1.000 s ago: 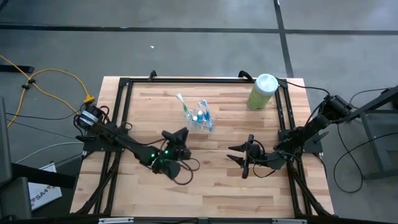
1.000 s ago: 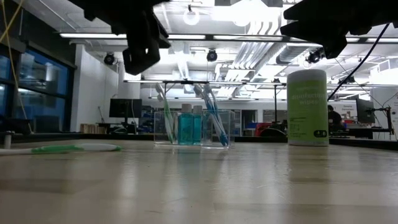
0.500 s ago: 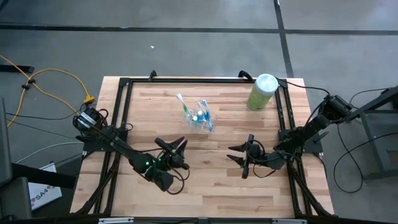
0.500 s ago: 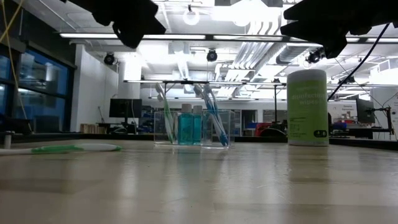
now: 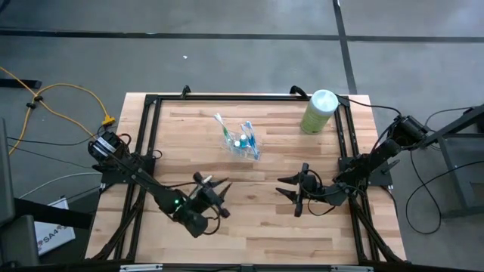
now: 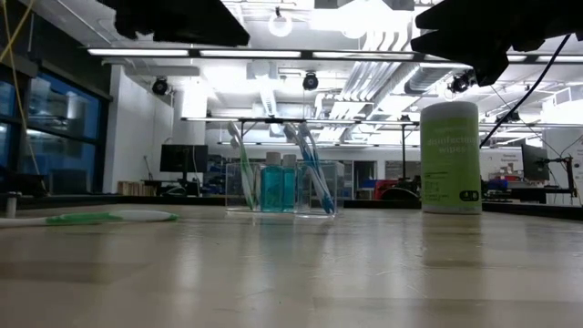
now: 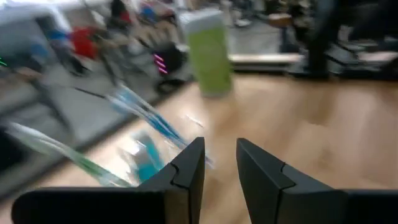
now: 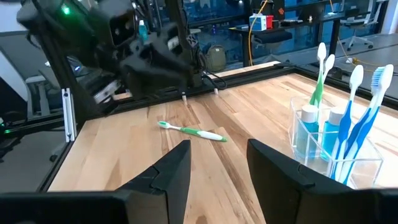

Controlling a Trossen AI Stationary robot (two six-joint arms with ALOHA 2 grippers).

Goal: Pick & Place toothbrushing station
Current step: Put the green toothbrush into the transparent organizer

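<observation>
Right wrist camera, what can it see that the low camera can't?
Only the right wrist view shows a green light on the left arm. Only the low view shows the pale green canister. Both show the clear cup holding toothbrushes and blue bottles, and the loose green-white toothbrush lying on the table.

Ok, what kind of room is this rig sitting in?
Probably a robotics lab or workshop: exposed ceiling ducts and strip lights overhead, a monitor on benches behind the wooden table, and a yellow cable across the concrete floor.
</observation>
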